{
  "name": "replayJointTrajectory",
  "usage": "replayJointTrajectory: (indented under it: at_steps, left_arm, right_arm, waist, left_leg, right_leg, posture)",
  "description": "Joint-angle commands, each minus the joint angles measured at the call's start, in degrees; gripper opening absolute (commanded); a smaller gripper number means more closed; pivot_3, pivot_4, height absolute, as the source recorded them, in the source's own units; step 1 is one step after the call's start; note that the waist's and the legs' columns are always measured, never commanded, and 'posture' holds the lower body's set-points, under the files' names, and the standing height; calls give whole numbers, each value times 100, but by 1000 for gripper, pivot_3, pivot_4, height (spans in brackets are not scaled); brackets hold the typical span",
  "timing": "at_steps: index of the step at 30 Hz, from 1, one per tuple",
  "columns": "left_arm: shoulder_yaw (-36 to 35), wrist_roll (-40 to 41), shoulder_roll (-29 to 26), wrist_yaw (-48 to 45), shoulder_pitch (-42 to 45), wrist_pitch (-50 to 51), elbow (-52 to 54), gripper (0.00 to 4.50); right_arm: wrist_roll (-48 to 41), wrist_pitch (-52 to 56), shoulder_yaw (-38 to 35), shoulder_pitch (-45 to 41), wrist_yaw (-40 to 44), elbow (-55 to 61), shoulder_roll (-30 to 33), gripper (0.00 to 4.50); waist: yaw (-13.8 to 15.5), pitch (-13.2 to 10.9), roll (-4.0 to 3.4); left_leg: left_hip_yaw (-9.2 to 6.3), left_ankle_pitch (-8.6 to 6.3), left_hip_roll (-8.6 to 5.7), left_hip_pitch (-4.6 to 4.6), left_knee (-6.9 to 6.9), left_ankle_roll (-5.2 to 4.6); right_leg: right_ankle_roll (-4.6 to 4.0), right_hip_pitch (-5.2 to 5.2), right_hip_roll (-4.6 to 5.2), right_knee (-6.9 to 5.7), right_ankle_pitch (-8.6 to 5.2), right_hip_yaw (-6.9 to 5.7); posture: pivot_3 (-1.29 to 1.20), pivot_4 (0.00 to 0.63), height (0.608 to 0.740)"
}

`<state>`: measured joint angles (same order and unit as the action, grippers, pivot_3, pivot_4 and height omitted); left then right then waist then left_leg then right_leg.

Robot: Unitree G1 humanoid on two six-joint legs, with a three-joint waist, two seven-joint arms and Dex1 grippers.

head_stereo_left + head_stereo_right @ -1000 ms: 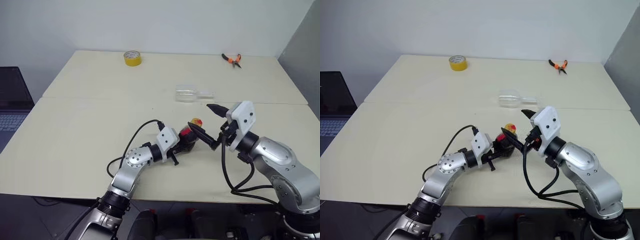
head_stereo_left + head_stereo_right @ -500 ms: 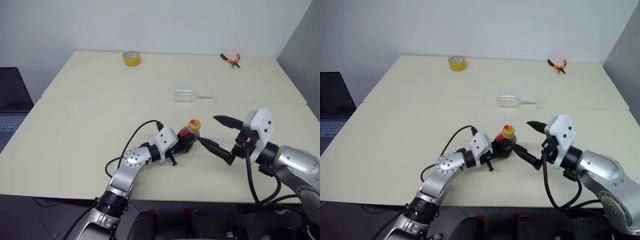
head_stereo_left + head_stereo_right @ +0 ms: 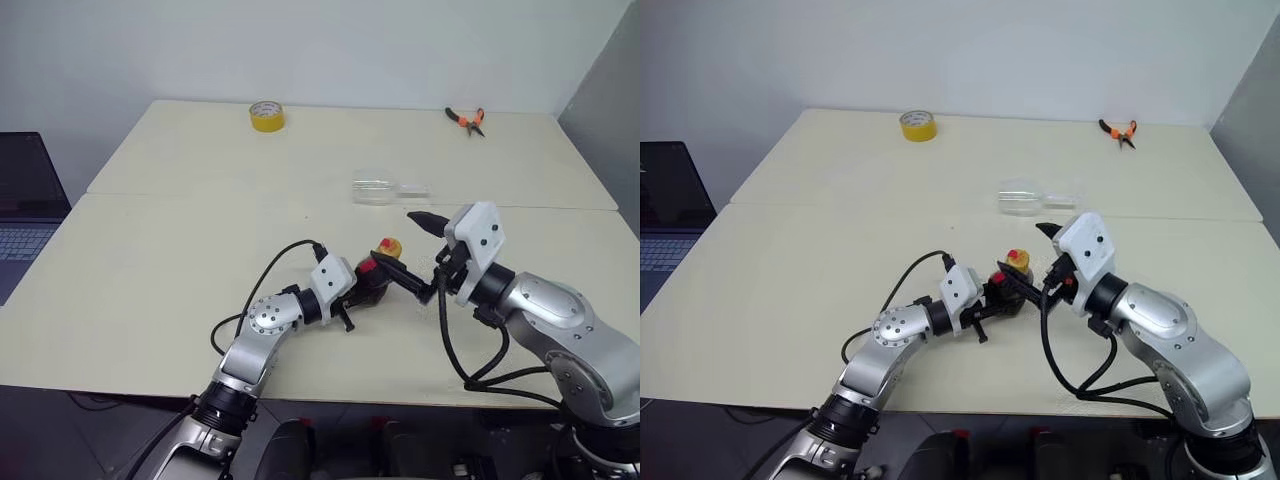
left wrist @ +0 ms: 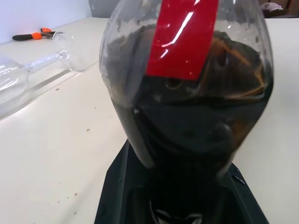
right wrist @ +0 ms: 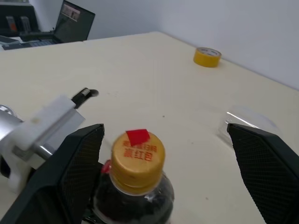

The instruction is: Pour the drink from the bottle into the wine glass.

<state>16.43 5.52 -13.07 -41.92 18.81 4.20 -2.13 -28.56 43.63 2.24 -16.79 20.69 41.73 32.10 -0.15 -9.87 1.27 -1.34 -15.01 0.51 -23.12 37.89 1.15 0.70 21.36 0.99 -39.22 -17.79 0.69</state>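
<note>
Left end effector (image 3: 362, 290) clamped on one bottle (image 3: 377, 272), right end effector (image 3: 415, 252) agape, one wine glass (image 3: 385, 189) flat.

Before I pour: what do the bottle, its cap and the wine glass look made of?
Bottle: clear glossy plastic, apparently; thin see-through wall with highlights over the dark drink.
Cap: yellow matte plastic, printed top.
Wine glass: clear glass or clear plastic; it lies on its side.

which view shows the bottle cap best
The right wrist view: the cap sits close and unobstructed, its printed top and red tab facing the camera. The two eye views show it as a small yellow dot above the bottle. The left wrist view shows the bottle's dark belly and red label.
</note>
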Motion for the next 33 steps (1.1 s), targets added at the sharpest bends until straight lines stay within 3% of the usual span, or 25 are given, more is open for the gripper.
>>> replayJointTrajectory:
  at_steps: [1,10,15,20,25,33]
  left_arm:
    - [-38,88,48,-5,109,-110,331,686]
    - [-46,91,37,-3,107,-96,341,683]
    - [-62,98,15,-25,110,-110,335,665]
    - [-57,98,2,-34,116,-122,322,665]
    - [-62,91,-14,-48,117,-137,299,665]
    - [-32,83,9,-31,101,-149,297,665]
  right_arm:
    - [87,-134,-330,130,9,58,68,4500]
    - [-351,20,-890,596,256,343,238,4500]
    - [-1115,416,-1562,1157,909,664,857,4500]
    - [-2002,684,-1904,1013,736,744,895,4500]
    - [-2069,829,-1299,295,-212,708,287,4500]
    - [-1607,744,-718,133,-521,486,152,4500]
  waist:
    - [0,0,0]
    - [2,0,0]
    - [9,0,0]
    - [-15,0,0]
    - [-26,0,0]
    - [4,0,0]
  left_leg:
    - [0,0,0,0,-1,0]
    - [0,0,0,0,-1,0]
    - [-2,0,0,-2,-2,0]
    - [1,-1,2,5,-1,-1]
    - [0,0,9,7,-3,-1]
    - [1,0,-1,-10,3,0]
  right_leg:
    - [0,0,0,0,0,0]
    - [0,-1,0,0,0,-1]
    - [0,-2,0,4,0,-3]
    - [2,-7,-3,4,2,3]
    - [2,-6,-15,1,1,5]
    - [6,0,-1,12,4,3]
  posture:
    - [0,150,740]
    - [0,150,740]
    - [0,150,740]
    - [0,150,740]
    - [0,150,740]
    - [0,150,740]
